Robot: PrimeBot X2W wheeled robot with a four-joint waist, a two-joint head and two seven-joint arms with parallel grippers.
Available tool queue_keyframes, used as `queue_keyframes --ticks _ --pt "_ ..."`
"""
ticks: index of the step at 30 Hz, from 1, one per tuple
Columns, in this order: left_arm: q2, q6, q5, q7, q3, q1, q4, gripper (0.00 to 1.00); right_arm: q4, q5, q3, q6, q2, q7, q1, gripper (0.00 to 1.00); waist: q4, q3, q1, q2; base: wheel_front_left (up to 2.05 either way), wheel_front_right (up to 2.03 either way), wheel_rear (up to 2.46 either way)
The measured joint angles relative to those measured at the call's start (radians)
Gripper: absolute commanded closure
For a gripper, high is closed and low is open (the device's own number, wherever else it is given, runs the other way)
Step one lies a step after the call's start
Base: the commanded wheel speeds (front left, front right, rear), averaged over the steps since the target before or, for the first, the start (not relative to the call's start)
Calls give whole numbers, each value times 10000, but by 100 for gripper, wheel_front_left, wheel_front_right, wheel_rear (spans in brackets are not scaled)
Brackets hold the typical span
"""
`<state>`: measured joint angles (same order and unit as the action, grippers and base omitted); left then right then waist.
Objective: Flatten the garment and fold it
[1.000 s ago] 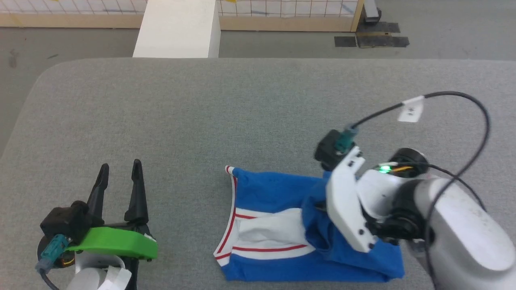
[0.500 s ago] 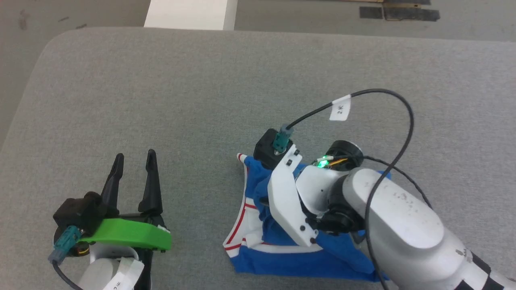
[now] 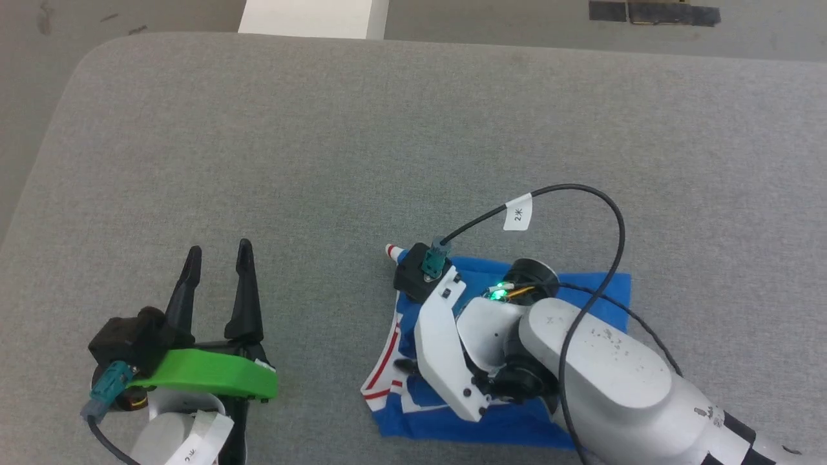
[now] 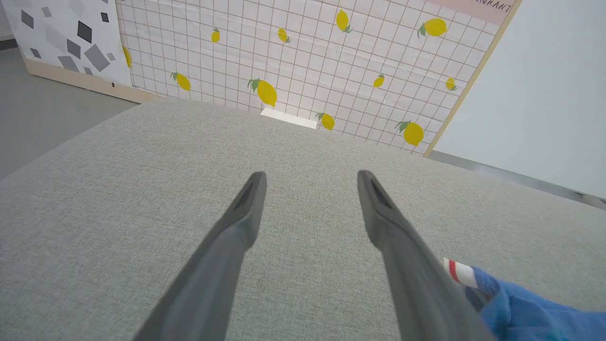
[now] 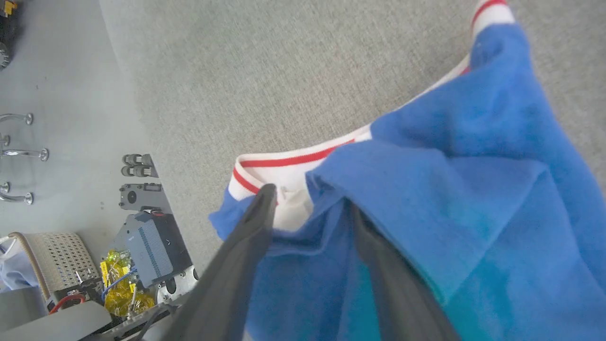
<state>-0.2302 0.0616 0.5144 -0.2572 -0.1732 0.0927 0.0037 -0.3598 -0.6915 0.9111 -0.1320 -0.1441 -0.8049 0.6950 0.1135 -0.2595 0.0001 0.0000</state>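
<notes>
Your left gripper point(image 3: 219, 247) hangs spread, empty, over the table point(image 3: 387, 129). Beside it the garment point(image 3: 478, 271) lies doubled and compact: folding looks well advanced, the rumpled striped end left. The right gripper point(image 5: 310, 203) straddles a fold; it is opening, not clamped.

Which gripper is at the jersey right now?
The right gripper, fingers among the folds of the garment; the left gripper is open over the table.

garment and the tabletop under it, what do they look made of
The garment: soft matte knit, probably jersey or polyester; it creases and bunches limply, edged with red-and-white trim. The tabletop: grey woven upholstery-like cloth, matte, with visible weave grain; what lies beneath is hidden.
</notes>
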Motion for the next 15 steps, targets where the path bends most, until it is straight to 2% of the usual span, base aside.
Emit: queue_keyframes --ticks 8,15 --pt "-10 -79 -25 0 98 -41 203 0 723 -888 184 2 -58 780 365 0 -245 477 0 0 0 0 0" --pt "-180 -69 -21 17 247 -255 211 0 1409 -1469 -460 2 -222 2334 439 0 -558 1121 -1 0 0 0 0"
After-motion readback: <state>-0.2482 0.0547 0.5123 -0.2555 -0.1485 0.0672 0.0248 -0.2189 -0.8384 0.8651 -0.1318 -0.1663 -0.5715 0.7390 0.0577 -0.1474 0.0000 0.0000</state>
